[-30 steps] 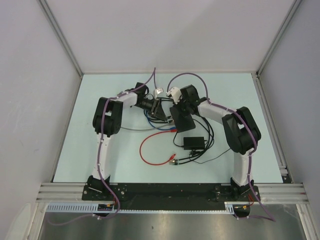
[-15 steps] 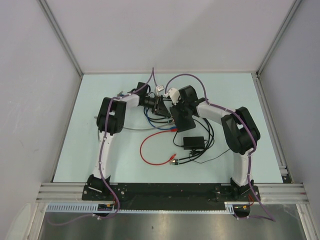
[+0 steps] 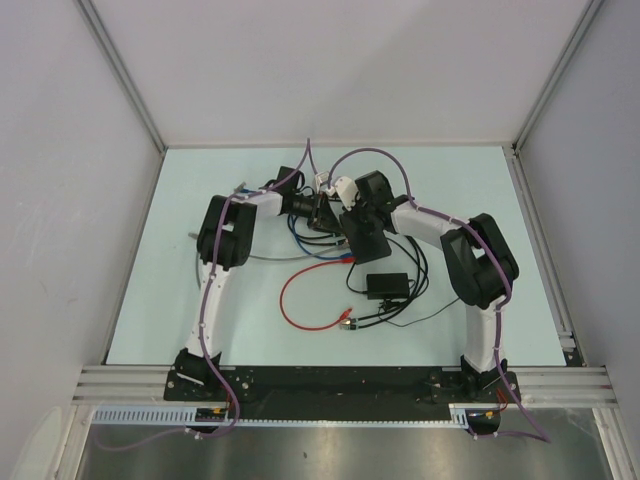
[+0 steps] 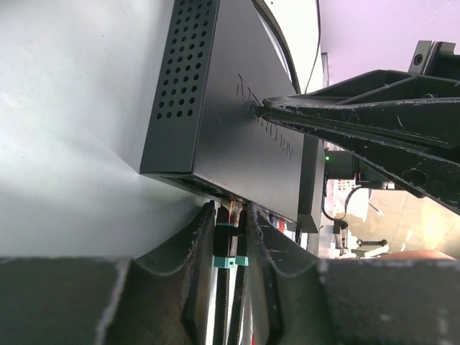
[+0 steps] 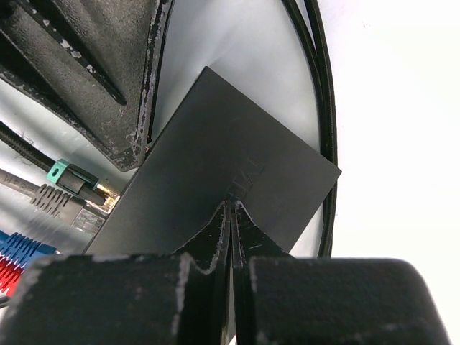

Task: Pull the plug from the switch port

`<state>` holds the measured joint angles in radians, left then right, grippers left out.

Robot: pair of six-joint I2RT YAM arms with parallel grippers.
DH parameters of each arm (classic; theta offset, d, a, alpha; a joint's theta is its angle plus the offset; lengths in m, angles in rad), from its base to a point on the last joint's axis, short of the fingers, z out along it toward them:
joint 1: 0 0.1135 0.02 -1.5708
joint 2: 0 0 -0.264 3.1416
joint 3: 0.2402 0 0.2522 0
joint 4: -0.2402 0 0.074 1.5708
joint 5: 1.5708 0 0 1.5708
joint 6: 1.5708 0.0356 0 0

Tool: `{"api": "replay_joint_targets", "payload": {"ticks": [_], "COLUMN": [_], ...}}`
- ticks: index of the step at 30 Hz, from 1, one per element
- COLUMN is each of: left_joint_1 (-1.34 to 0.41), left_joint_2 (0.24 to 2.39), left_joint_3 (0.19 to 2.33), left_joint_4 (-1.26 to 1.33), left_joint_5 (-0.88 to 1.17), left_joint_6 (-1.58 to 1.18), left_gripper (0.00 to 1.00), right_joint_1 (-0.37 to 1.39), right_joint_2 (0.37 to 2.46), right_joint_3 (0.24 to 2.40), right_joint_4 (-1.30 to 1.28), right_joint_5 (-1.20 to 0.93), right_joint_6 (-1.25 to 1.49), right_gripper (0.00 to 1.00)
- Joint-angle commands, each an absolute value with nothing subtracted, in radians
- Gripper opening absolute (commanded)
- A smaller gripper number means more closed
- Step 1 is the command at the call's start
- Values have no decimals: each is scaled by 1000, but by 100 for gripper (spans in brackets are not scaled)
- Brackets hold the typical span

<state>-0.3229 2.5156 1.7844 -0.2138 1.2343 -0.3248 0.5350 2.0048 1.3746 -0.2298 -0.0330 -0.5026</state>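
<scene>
The left arm (image 3: 222,235) reaches forward and bends inward over the bench (image 3: 200,300). The left fingers (image 4: 201,251) press both sides of the teal-collared plug (image 4: 230,248), which sits in the switch (image 4: 244,122) edge. The right fingers (image 5: 214,233) are fully together, tips on the top of the flat black switch, which lies mid-bench.
</scene>
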Motion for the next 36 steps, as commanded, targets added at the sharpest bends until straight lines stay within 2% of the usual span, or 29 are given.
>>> {"api": "replay_joint_targets", "payload": {"ticks": [1, 4, 5, 6, 7, 10, 18, 23, 26, 29, 32, 33, 36], "left_joint_1": [-331, -333, -331, -331, -331, -331, -331, -331, -331, -331, -333, -334, -339], "left_joint_2": [2511, 2513, 2513, 2514, 2516, 2519, 2523, 2522, 2523, 2516, 2491, 2482, 2461], "left_joint_3": [1787, 1784, 1784, 1786, 1787, 1790, 1792, 1790, 1792, 1818, 1841, 1842, 1838], "left_joint_4": [-207, -218, -218, -218, -218, -213, -212, -222, -235, -290, -392, -443, -500], "left_joint_5": [1204, 1204, 1207, 1218, 1224, 1230, 1236, 1249, 1258, 1221, 1064, 917, 841], "left_joint_6": [-319, -307, -305, -304, -305, -310, -301, -281, -267, -239, -190, -181, -166], "left_gripper": [23, 20, 23, 33, 39, 42, 26, 22, 0, 0, 0, 0, 0], "right_joint_1": [515, 515, 515, 515, 517, 517, 515, 515, 515, 515, 517, 517, 518], "right_joint_2": [2154, 2157, 2157, 2158, 2160, 2163, 2169, 2174, 2174, 2177, 2175, 2177, 2180], "right_joint_3": [1302, 1305, 1307, 1308, 1310, 1313, 1321, 1325, 1327, 1328, 1328, 1330, 1331], "right_joint_4": [-391, -394, -394, -396, -397, -402, -408, -411, -413, -413, -416, -414, -416], "right_joint_5": [29, 28, 26, 28, 28, 28, 26, 26, 29, 29, 29, 29, 29], "right_joint_6": [-515, -515, -515, -515, -515, -514, -515, -515, -515, -517, -517, -517, -518], "right_gripper": [0, 0, 0, 0, 0, 0, 0, 0, 0, 0, 0, 0, 0]}}
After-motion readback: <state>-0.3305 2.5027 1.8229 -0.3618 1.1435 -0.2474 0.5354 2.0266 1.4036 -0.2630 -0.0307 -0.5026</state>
